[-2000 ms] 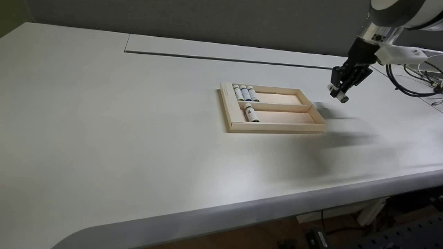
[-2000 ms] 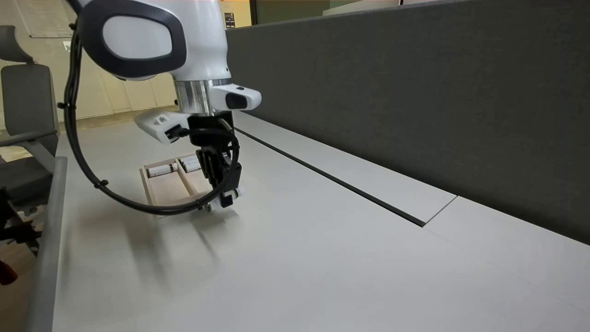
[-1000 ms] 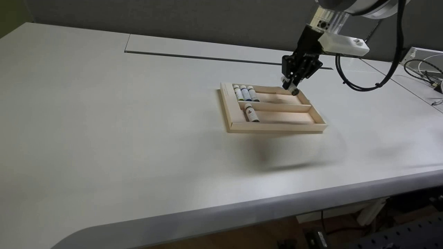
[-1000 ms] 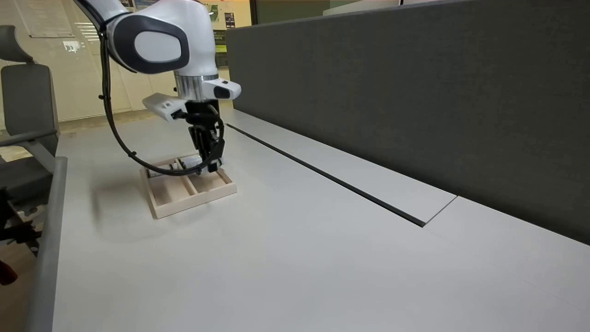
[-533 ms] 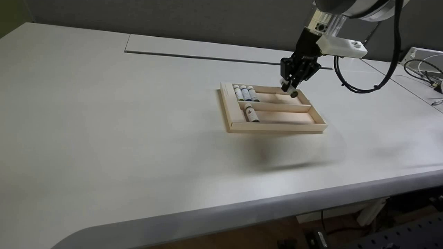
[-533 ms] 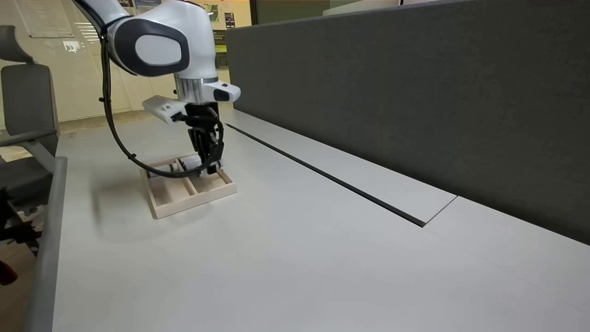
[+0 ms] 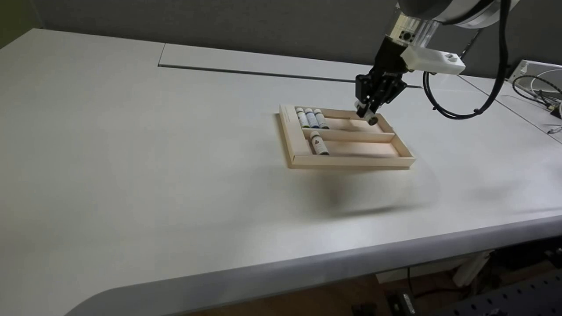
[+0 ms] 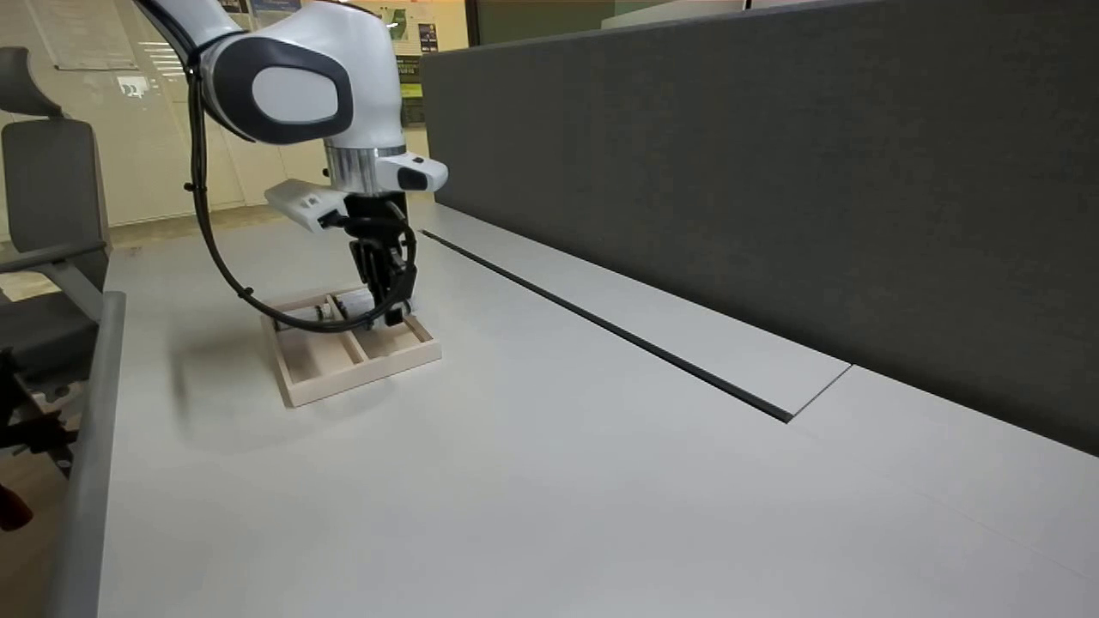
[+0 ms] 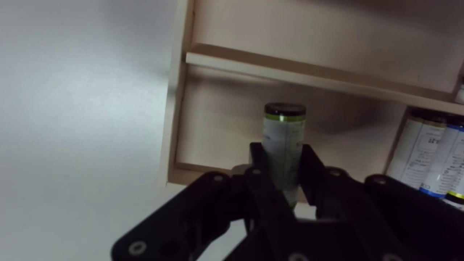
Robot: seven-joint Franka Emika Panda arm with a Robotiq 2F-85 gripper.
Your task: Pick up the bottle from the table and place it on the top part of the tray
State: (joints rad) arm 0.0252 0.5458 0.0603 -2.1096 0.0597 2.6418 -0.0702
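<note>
The green-banded vial point(image 9: 284, 139) is pinched in the claw point(image 9: 282, 154), with its black end turned toward the top of the wrist frame. In an exterior view it is largely hidden by the claw and the black cable point(image 8: 246, 293). In an exterior view it is seen held above the right end of the upper compartment point(image 7: 355, 126) of the two-compartment wooden tray point(image 7: 351, 162), just right of mid-frame. At that compartment's left end, three labelled vials point(image 7: 311, 118) are laid side by side; below the wooden divider point(image 7: 349, 136), a single labelled vial point(image 7: 319, 144) is laid near the left. The tray is carried by the white worktop point(image 7: 175, 175), with which no contact is made by the held vial.

The pick-up can be taken as done, the carry as nearly so. By the wrist view, the compartment floor seems not yet reached. What is left, it is judged, is a lowering onto the bare wood, a release and a withdrawal.
</note>
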